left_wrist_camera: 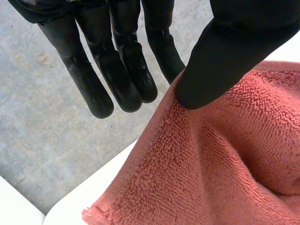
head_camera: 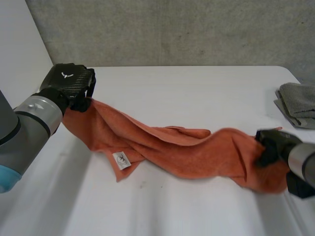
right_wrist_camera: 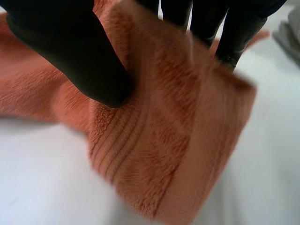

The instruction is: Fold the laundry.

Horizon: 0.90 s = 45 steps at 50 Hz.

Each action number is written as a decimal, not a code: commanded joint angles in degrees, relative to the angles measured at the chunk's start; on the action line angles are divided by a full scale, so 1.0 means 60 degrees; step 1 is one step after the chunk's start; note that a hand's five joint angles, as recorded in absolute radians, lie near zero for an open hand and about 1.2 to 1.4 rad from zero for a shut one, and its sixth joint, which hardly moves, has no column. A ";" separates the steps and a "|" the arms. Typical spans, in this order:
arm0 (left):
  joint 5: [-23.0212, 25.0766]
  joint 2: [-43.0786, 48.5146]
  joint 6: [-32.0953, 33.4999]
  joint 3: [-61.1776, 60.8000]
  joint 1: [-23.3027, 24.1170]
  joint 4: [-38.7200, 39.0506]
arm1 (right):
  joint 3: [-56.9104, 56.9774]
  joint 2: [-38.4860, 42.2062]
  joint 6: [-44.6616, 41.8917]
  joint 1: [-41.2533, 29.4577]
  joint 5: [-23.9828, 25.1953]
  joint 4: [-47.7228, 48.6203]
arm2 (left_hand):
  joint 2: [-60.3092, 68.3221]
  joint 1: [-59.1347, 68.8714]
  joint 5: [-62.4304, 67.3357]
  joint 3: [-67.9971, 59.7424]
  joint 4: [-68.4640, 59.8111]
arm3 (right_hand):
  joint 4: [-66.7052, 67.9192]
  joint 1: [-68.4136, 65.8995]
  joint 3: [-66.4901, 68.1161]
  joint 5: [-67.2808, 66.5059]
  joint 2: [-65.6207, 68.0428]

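Observation:
An orange towel (head_camera: 187, 152) hangs in a twisted band between my two hands, sagging onto the white table (head_camera: 197, 83) in the middle, with a white label (head_camera: 121, 160) showing near its left part. My left hand (head_camera: 69, 81) holds the towel's left end lifted at the table's far left. In the left wrist view its thumb (left_wrist_camera: 225, 51) pinches the towel's edge (left_wrist_camera: 225, 164) against a finger, while the other fingers (left_wrist_camera: 117, 75) stay straight. My right hand (head_camera: 273, 145) grips the right end; its thumb (right_wrist_camera: 70, 56) presses the towel (right_wrist_camera: 164, 140) against the fingers (right_wrist_camera: 229, 42) behind it.
A folded grey cloth (head_camera: 299, 103) lies at the table's far right edge, just beyond my right hand, and its edge (right_wrist_camera: 293, 28) also shows past the right hand's fingers. A grey wall rises behind the table.

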<state>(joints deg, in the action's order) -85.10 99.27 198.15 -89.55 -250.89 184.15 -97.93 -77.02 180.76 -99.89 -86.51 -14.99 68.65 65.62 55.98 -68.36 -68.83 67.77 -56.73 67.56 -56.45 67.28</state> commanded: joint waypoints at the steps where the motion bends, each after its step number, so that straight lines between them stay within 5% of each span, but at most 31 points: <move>1: 0.0048 0.0840 0.0168 0.0349 -0.0270 0.0682 | 0.2578 0.1044 -0.2319 -0.0051 0.0151 0.0257 | 0.1892 0.2396 0.2336 -0.1941 -0.1862 | 0.2038 -0.3878 0.2074 -0.2259 0.2121; 8: 0.0033 0.2116 0.0256 0.1739 -0.0431 0.1972 | 0.5736 0.2273 -0.5323 -0.1015 -0.0097 0.1146 | 0.1892 0.2396 0.2336 -0.1941 -0.1862 | 0.2038 -0.3878 0.2074 -0.2259 0.2121; 16: -0.0376 0.2996 0.0842 0.4244 -0.1003 0.4681 | 1.0336 0.3782 -0.6511 -0.1443 -0.0582 0.4337 | 0.1892 0.2396 0.2336 -0.1941 -0.1862 | 0.2038 -0.3878 0.2074 -0.2259 0.2121; 23: -0.0801 0.2836 0.0798 0.5301 -0.0959 0.7143 | 1.2482 0.4385 -0.6295 -0.1502 -0.0596 0.6670 | 0.1892 0.2396 0.2336 -0.1941 -0.1862 | 0.2038 -0.3878 0.2074 -0.2259 0.2121; 34: -0.0948 0.2264 0.0227 0.3839 -0.1002 0.7511 | 1.1211 0.4502 -0.5649 -0.1575 -0.0436 0.6234 | 0.1892 0.2396 0.2336 -0.1941 -0.1862 | 0.2038 -0.3878 0.2074 -0.2259 0.2121; 45: -0.0319 0.2893 0.0358 0.0293 -0.0871 0.6150 | 0.6876 0.4896 -0.5926 -0.1443 0.1498 0.5516 | 0.1892 0.2396 0.2336 -0.1941 -0.1862 | 0.2038 -0.3878 0.2074 -0.2259 0.2121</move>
<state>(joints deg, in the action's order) -90.02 112.96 199.55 -74.19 -256.83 227.84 -40.15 -49.82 147.11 -108.95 -84.33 20.23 68.75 65.62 55.98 -68.41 -68.84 68.20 -56.73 67.68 -56.85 67.28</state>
